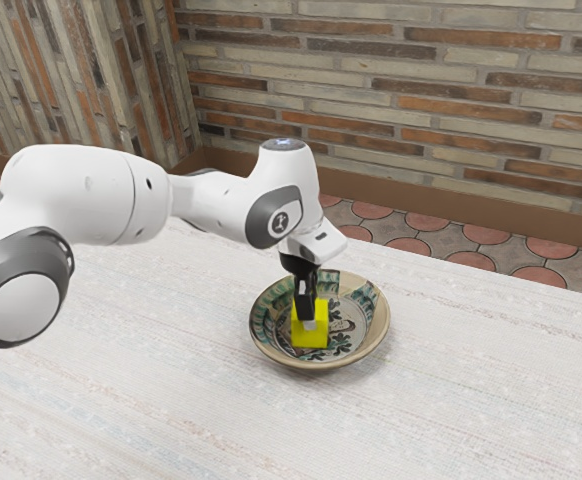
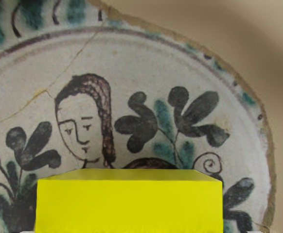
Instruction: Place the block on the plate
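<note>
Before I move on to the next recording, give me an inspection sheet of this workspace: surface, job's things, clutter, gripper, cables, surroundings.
Surface: pale, streaked table.
Job's things: yellow block within the rim of the painted plate; whether it touches the bottom, I cannot tell.
Clutter: nothing seen.
Gripper: shut on the block, pointing down into the plate.
Cables: nothing seen.
Surroundings: brick wall and tiled floor beyond the table.

The rounded white arm (image 1: pixel 86 195) has grey joint covers (image 1: pixel 263 218), a blue-marked cap (image 1: pixel 283 144) and black fingers (image 1: pixel 304 296).
</note>
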`<action>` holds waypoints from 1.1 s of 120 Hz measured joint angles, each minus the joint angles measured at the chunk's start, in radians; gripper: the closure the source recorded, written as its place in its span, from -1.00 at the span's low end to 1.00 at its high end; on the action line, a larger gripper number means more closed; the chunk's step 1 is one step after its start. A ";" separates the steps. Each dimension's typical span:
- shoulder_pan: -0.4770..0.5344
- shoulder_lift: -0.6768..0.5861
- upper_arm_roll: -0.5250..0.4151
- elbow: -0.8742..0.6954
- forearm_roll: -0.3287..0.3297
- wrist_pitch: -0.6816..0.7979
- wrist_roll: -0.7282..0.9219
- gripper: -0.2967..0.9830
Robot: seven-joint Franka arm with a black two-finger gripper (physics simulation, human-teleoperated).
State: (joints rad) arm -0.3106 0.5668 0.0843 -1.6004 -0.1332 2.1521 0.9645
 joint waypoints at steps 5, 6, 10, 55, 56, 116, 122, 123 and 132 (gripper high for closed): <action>0.001 -0.014 0.000 -0.001 -0.001 0.000 -0.002 -0.35; 0.001 -0.017 0.000 -0.001 -0.001 0.000 -0.002 -0.36; 0.001 -0.029 0.001 -0.002 -0.001 -0.002 -0.003 -0.39; 0.167 -0.195 0.041 -0.007 0.040 -0.176 -0.116 -0.51; 0.172 -0.199 0.041 -0.007 0.043 -0.180 -0.120 -0.51; 0.274 -0.432 0.038 -0.009 0.156 -0.404 -0.381 -0.53; 0.276 -0.435 0.038 -0.010 0.158 -0.412 -0.399 -0.53; 0.277 -0.436 0.038 -0.010 0.159 -0.413 -0.402 -0.53; 0.281 -0.437 0.038 -0.011 0.161 -0.421 -0.426 -0.54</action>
State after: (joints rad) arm -0.0301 0.1299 0.1227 -1.6110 0.0279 1.7307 0.5382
